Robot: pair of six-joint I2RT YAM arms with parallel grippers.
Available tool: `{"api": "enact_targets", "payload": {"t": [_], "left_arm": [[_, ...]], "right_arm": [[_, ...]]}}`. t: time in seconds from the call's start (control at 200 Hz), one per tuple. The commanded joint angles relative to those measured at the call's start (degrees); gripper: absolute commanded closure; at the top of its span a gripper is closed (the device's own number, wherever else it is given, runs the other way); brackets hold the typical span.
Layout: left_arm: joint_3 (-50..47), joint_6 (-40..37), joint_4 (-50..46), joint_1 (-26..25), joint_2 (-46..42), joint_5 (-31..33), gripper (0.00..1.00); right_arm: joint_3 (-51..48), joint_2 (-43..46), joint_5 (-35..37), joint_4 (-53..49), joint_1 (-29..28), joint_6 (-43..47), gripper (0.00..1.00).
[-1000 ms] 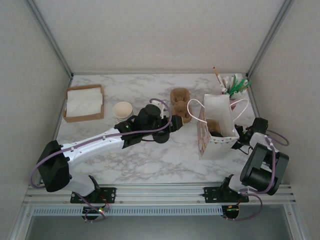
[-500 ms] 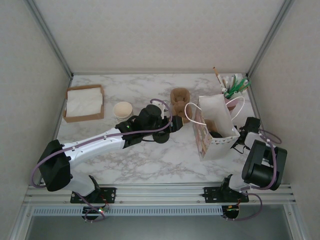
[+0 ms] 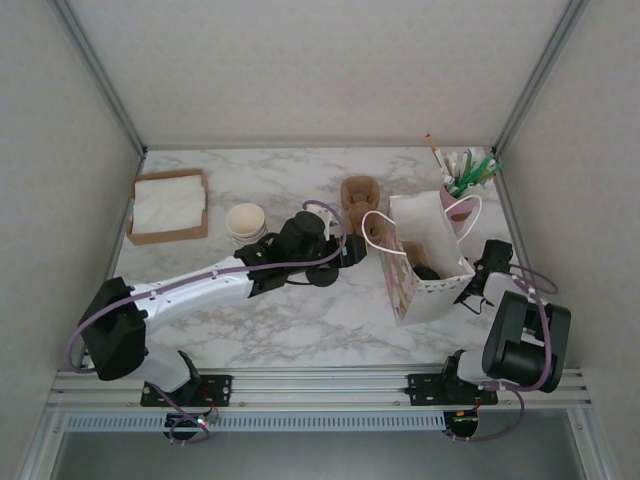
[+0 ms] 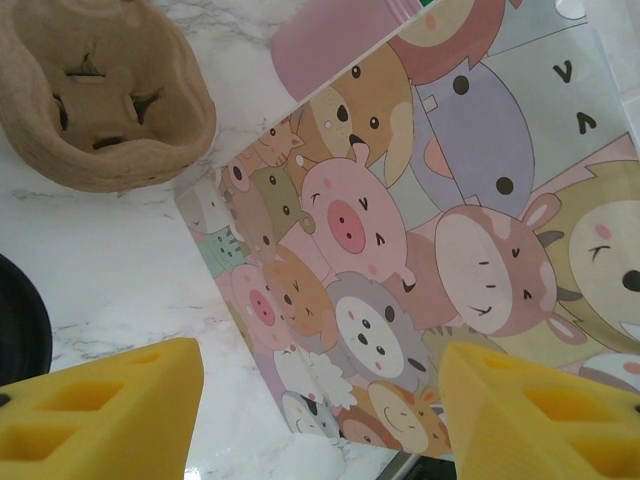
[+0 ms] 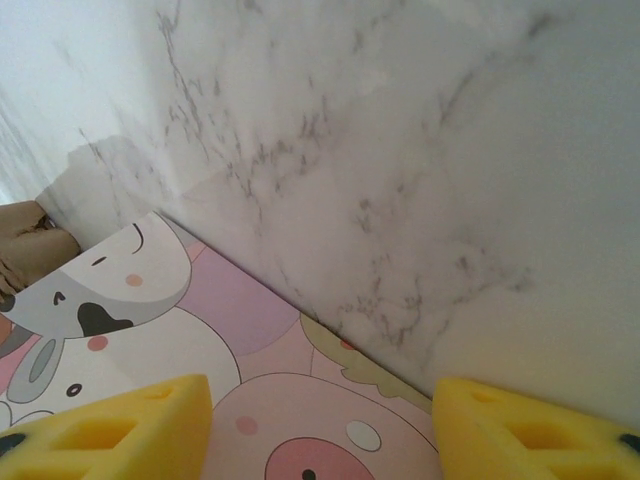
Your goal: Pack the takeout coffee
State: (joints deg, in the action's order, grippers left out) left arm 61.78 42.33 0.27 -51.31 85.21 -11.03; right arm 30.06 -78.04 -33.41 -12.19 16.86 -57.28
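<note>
I see the left gripper with its yellow fingers spread and nothing between them, facing the side of the paper bag. The bag is printed with cartoon animals: pigs, bears, a cow. A pulp cup carrier sits near the bag's corner. The right gripper is also spread and empty, close to the marble table at the bag's other side. From above, the takeout coffee sits inside the bag, black lid up.

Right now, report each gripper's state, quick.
Left gripper: open, holding nothing, facing the bag.
Right gripper: open, holding nothing, close to the bag.
</note>
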Motion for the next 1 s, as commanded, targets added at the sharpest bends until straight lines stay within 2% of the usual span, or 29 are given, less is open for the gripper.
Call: {"api": "enact_targets", "payload": {"t": [0.0, 0.33, 0.521, 0.801, 0.996], "left_arm": [[1.3, 0.91, 1.81, -0.46, 1.64, -1.63, 0.36], [4.24, 0.82, 1.81, -0.46, 5.04, -2.75, 0.36], [6.43, 0.56, 1.39, -0.37, 7.01, -2.6, 0.37], [5.43, 0.31, -1.3, 0.17, 3.01, 0.37, 0.36], [3.1, -0.38, -3.86, 1.71, -2.37, 2.53, 0.33]], "right_arm": [[-1.3, 2.39, 1.91, -1.63, -1.07, -1.95, 0.4], [-3.41, 7.52, 4.18, -2.83, -5.45, -5.72, 0.4], [-3.01, 11.11, 6.4, -6.83, -6.1, -4.46, 0.4], [11.81, 16.21, 22.58, -25.16, -5.94, 8.53, 0.38], [23.34, 16.51, 29.59, -32.0, -5.81, 14.87, 0.36]]}}
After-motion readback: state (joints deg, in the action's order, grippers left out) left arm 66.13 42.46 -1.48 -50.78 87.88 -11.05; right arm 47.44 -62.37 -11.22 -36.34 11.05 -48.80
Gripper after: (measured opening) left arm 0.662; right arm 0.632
